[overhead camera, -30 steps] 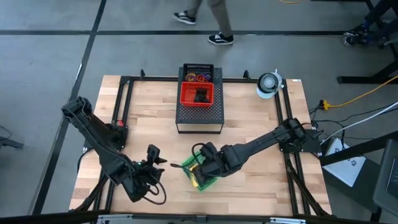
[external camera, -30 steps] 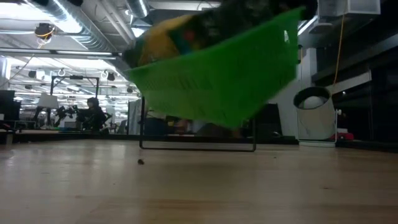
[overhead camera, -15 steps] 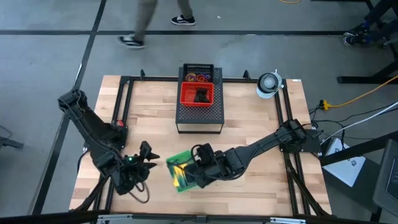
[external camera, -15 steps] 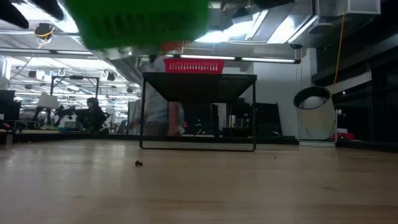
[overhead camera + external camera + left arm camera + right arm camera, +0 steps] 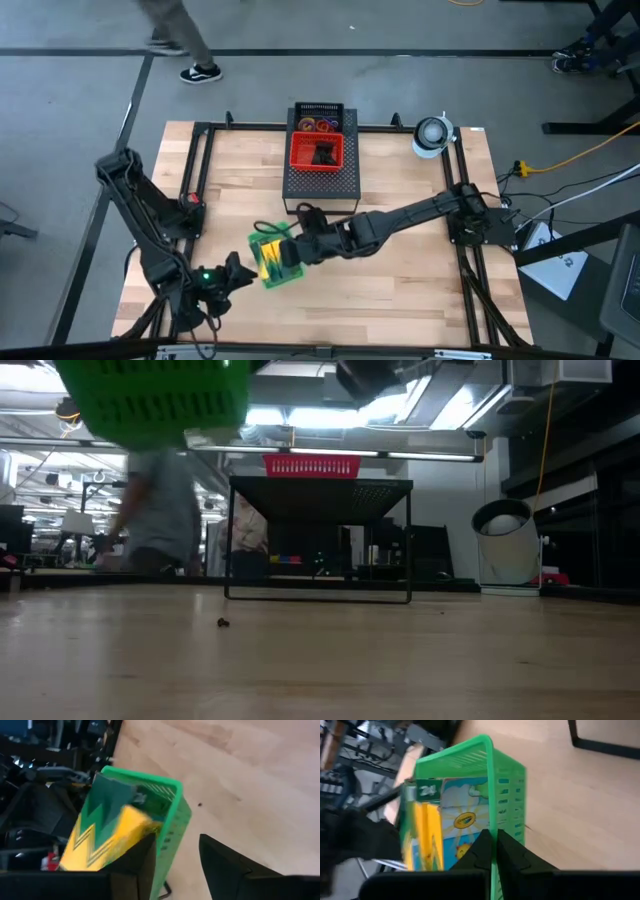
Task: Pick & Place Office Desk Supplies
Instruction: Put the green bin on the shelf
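We have the green basket (image 5: pixel 277 262) lifted clear of the bench (image 5: pixel 420 290), carried by the right tool (image 5: pixel 303 245), whose fingers are pressed together on the basket's thin rim wall. Inside it stand the yellow-and-green crayon boxes (image 5: pixel 268 258), packed upright, as the right wrist view shows (image 5: pixel 442 827). The left tool (image 5: pixel 236 272) sits just beside the basket's far side with its fingers spread, one of them (image 5: pixel 134 865) close against the wall.

We judge the basket light and somewhat flexible: slotted plastic that can bow under a one-sided pinch. The card boxes are light too, stiff enough but easily crushed at their corners, and smooth, so they could slide out if the basket tips. It hangs tilted in the left wrist view, which adds to that risk. The sound place to hold is the stiffened rim, near a corner. A second hold on the opposite rim would level it. The red tray (image 5: pixel 317 152) of small items rests on the black perforated box (image 5: pixel 321 185), well apart
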Available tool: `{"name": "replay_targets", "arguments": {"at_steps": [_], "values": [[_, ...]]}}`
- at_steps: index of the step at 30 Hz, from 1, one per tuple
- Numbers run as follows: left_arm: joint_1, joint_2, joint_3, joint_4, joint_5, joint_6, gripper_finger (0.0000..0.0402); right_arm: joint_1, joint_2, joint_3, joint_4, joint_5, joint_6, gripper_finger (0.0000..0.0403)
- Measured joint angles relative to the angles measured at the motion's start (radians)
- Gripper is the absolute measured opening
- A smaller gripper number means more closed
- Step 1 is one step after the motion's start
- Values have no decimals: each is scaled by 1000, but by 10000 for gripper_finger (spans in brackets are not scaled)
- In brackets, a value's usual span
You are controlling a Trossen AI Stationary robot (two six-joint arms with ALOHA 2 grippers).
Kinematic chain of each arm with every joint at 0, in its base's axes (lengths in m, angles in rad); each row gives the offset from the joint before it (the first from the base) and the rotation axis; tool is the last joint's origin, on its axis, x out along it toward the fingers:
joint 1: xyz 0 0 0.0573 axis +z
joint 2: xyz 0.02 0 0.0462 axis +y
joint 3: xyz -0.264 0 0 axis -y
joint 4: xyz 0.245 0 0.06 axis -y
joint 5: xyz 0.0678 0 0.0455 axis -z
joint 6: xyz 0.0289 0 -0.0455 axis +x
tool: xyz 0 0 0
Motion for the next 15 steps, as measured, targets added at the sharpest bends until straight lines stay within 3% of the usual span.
{"name": "replay_targets", "arguments": {"at_steps": [9, 15], "values": [[75, 18, 0, -35, -27, -25, 127, -9, 0, 0, 16, -32, -31, 7], [151, 19, 0, -78, 102, -47, 132, -9, 0, 0, 28, -35, -53, 7]]}}
